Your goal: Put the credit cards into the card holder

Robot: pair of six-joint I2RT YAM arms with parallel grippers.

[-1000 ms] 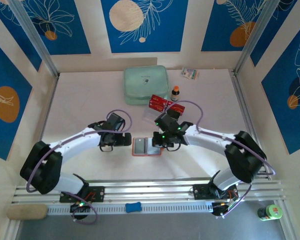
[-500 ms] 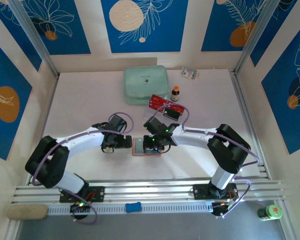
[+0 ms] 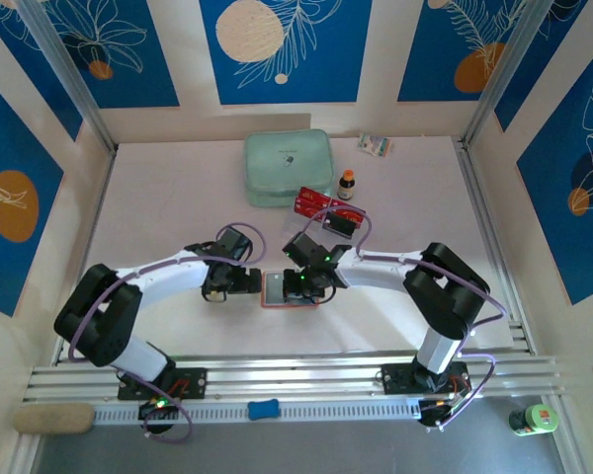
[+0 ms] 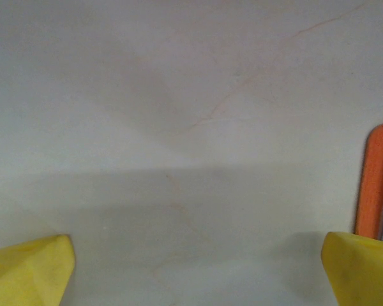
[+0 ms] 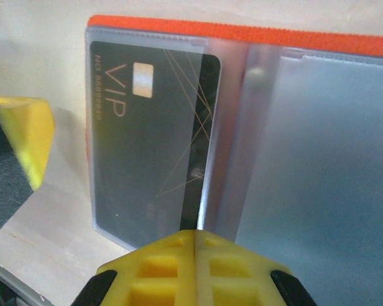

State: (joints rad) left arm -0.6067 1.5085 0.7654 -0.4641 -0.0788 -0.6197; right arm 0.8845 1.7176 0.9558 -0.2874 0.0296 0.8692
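We find the card holder (image 3: 290, 290) open mid-surface (image 3: 158, 197), with 1 black card (image 5: 153, 140) in its 9 o'clock pocket, right wrist view. Our read: this card is not fully seated and the next move is a push. The red box lies at 1 o'clock of the holder.

The right gripper (image 5: 196, 245) has its pads pressed together over the fold, with nothing seen between them. The left gripper (image 4: 198, 268) gapes wide and empty, 1 fingertip (image 4: 360, 268) just beside the orange edge.

arms (image 3: 163, 276): white links | black joints | purple cables (image 3: 239, 227) | yellow jaws | green LEDs (image 3: 299, 278)
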